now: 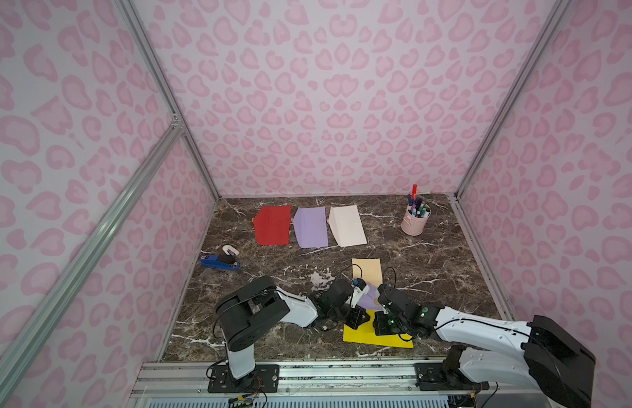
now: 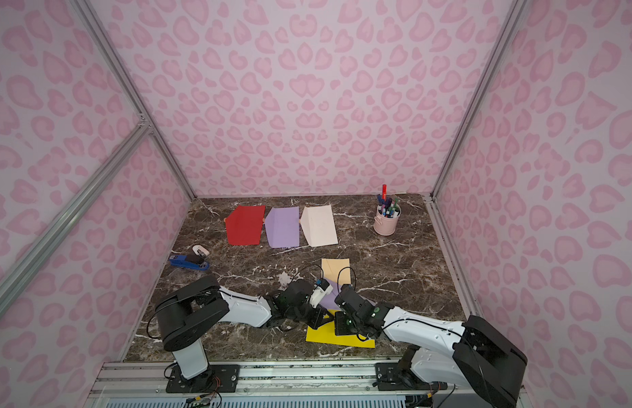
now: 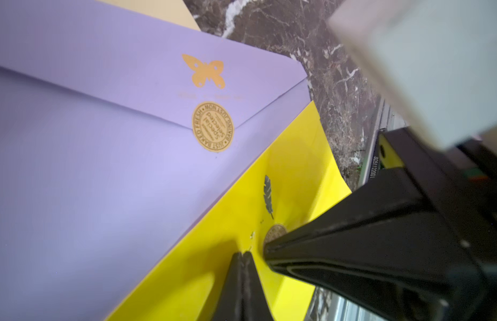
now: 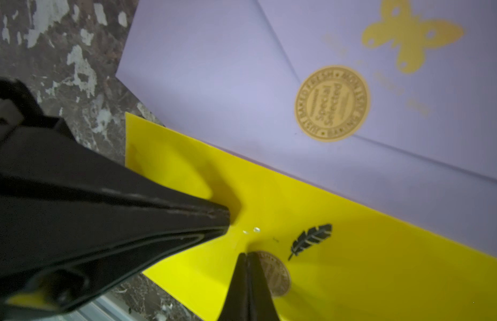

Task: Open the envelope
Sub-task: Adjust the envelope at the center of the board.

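Two closed hands (image 3: pixel 243 255) (image 4: pixel 246 257), yellow envelope (image 1: pixel 362 335), purple envelope (image 1: pixel 369 299) overlapping

Pink blotch-patterned panels (image 1: pixel 307 88) are enclosing the cell on three sides, with aluminium posts (image 1: pixel 166 93) running up the corners. A dark brown, white-veined marble counter (image 1: pixel 431 254) is forming the base, and even light is falling throughout.

Robot lab cell: aluminium frame (image 1: pixel 163 88), pink-patterned walls (image 1: pixel 325 106), marble tabletop (image 1: pixel 431 268), arms (image 1: pixel 480 326) bolted to rail (image 1: pixel 342 374).
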Available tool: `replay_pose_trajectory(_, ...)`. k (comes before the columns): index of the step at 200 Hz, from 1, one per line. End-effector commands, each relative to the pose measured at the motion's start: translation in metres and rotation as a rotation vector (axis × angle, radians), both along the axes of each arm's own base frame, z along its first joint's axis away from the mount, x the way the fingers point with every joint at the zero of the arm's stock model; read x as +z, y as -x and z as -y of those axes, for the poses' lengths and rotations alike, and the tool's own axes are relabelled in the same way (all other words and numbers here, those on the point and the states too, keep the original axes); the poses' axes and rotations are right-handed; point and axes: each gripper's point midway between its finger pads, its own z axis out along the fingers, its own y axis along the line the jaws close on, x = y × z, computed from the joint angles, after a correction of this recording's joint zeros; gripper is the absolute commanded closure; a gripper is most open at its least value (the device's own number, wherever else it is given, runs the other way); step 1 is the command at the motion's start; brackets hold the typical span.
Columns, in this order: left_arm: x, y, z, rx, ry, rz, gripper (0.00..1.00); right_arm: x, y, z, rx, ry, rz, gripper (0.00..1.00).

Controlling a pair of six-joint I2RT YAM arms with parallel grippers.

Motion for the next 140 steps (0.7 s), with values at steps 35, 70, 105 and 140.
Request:
replay_pose_trajectory(35, -0.023, 0.003, -0.013, 0.057, -0.061, -0.065, 0.96, -0.016, 0.022, 0.023, -0.014, 0.069, -0.074, 1.0)
replay_pose_trajectory(70, -0.026, 0.001, -0.014, 0.068, -0.067, -0.073, 0.96, -0.018, 0.028, 0.028, -0.023, 0.075, -0.089, 1.0)
replay_pose_trajectory(105, -0.03, -0.001, -0.018, 0.087, -0.066, -0.089, 0.96, -0.018, 0.031, 0.033, -0.032, 0.086, -0.093, 1.0)
replay_pose_trajectory(140, -0.033, -0.004, -0.026, 0.109, -0.064, -0.1, 0.96, -0.02, 0.032, 0.038, -0.039, 0.107, -0.092, 1.0)
